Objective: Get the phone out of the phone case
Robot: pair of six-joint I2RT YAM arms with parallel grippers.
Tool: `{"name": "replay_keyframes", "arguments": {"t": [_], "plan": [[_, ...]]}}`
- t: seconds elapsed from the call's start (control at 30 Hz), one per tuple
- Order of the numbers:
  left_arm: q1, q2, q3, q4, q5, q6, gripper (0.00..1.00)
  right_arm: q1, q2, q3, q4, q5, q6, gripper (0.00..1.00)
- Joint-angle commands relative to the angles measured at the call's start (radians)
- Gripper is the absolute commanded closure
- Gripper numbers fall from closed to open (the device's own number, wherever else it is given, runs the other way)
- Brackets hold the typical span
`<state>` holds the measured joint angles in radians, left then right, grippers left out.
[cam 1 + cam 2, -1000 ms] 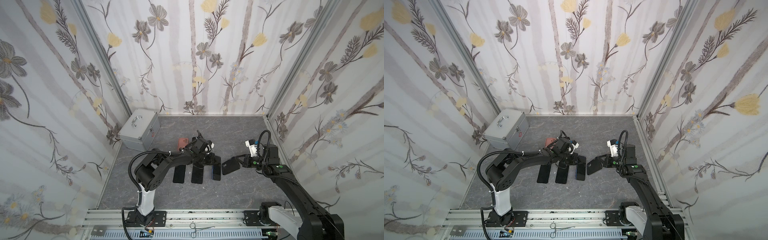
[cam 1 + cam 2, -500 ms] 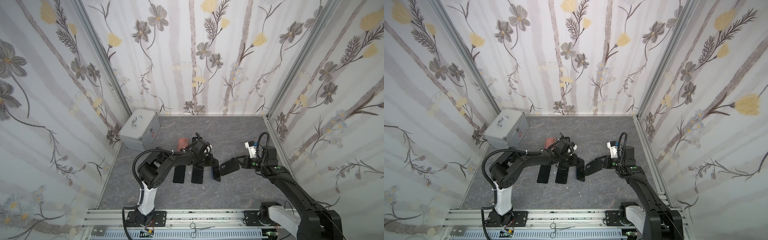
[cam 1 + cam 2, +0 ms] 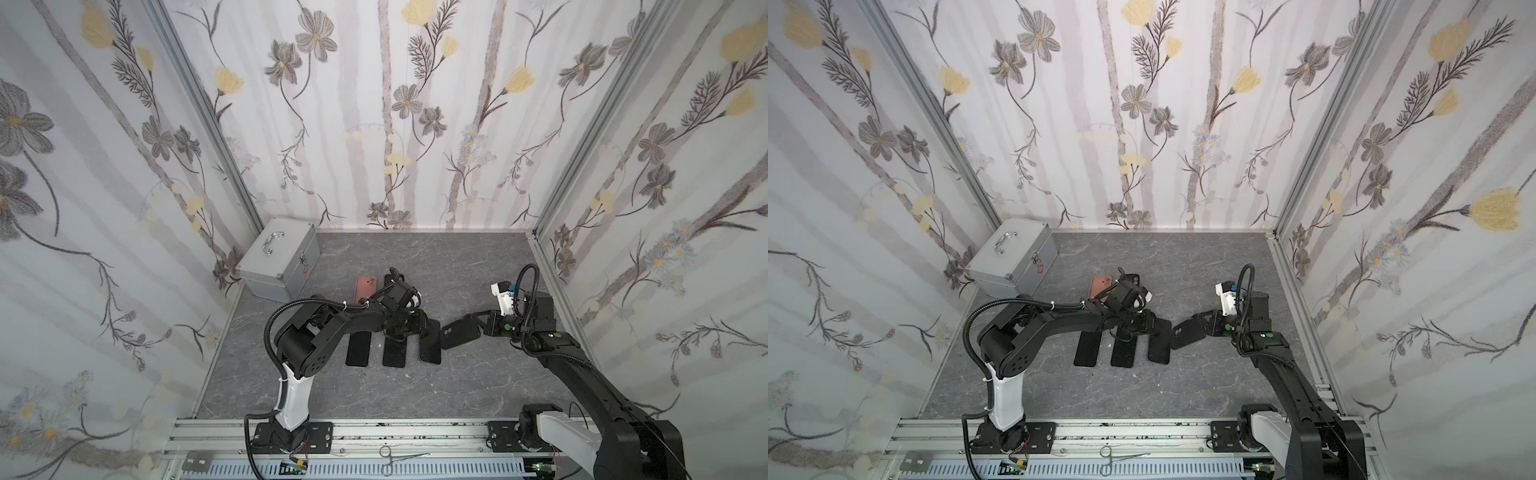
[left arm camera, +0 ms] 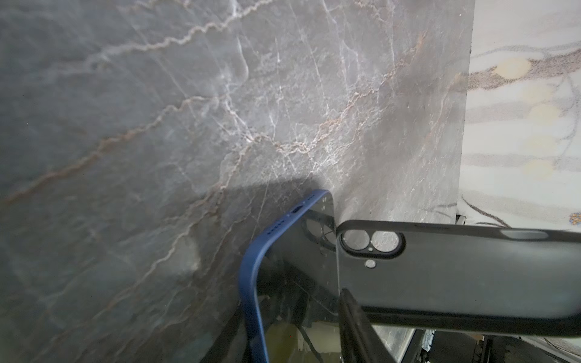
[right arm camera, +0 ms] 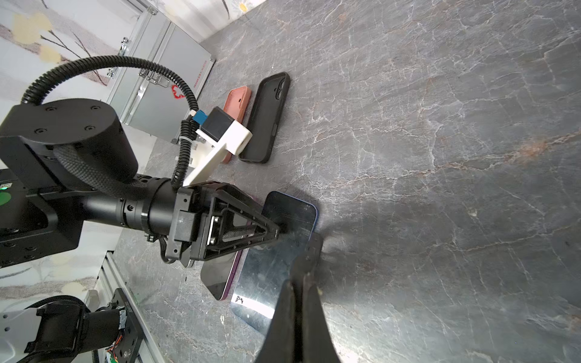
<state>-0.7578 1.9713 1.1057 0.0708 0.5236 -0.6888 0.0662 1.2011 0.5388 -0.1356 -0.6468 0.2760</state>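
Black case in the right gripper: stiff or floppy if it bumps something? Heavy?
Likely light: the table shows through the camera cutouts of the black case, so it looks empty. Probably fairly stiff: pinched at one end by the right gripper, it juts out with no visible sag. Its thin walls may still flex if pushed.

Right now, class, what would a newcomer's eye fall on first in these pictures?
Mid-scene, the right end effector holds an empty black phone case. Right beside it, the left end effector is at the blue phone, the rightmost in a row of phones. A silver box sits in the back left corner.
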Motion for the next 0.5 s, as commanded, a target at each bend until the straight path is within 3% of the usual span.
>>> {"name": "replay_keyframes", "arguments": {"t": [0.0,0.47], "plan": [[-0.005,-0.015,-0.01,0.012,0.0,-0.017,0.57,0.0,0.007,0.013,0.038,0.02,-0.018,1.0],[-0.006,-0.035,-0.029,0.011,-0.043,-0.025,0.51,0.0,0.006,0.038,0.012,0.065,-0.038,1.0]]}}
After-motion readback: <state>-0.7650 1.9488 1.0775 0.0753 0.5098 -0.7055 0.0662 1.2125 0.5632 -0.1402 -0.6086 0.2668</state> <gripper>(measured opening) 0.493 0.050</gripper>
